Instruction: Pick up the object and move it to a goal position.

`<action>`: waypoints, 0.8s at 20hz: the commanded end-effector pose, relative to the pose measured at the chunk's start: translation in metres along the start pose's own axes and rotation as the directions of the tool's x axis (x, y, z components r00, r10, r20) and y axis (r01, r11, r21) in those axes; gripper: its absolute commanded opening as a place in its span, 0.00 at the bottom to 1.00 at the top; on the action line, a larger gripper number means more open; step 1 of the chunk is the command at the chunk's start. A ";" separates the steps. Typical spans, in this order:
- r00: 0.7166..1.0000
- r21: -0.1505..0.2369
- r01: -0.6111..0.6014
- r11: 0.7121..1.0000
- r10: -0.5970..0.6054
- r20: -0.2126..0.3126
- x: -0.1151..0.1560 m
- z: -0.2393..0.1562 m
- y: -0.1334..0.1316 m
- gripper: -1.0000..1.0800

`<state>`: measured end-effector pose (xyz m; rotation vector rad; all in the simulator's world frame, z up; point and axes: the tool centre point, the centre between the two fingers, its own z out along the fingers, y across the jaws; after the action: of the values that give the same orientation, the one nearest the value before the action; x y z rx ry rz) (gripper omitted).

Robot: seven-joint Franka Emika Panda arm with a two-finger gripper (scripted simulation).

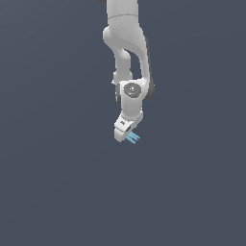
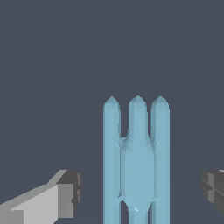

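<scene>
The arm [image 1: 126, 53] hangs down with its pincer [image 1: 128, 136] spread wide. A pale blue three-pronged object [image 2: 136, 162] lies between the fingers [image 2: 65, 192], touching neither in the wrist view; whether it rests on the bench is unclear.

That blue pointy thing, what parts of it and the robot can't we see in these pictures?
- Blue pronged object: the wrist view's frame edge cuts off its near end.
- Same object in the exterior view: small, but its prongs show; the gripper hides part of it.
- Fingers: whether they touch the object is unclear.
- Goal position: not visible anywhere.
</scene>
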<state>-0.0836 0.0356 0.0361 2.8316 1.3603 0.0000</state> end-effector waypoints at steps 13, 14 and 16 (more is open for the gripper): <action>1.000 0.000 0.002 1.000 -0.002 0.000 0.000 0.024 0.000 0.00; 1.000 0.000 0.002 1.000 -0.002 0.000 0.000 0.024 0.000 0.00; 1.000 0.000 0.002 1.000 -0.002 0.000 0.000 0.024 0.000 0.00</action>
<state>-0.0835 0.0352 0.0122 2.8296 1.3631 0.0005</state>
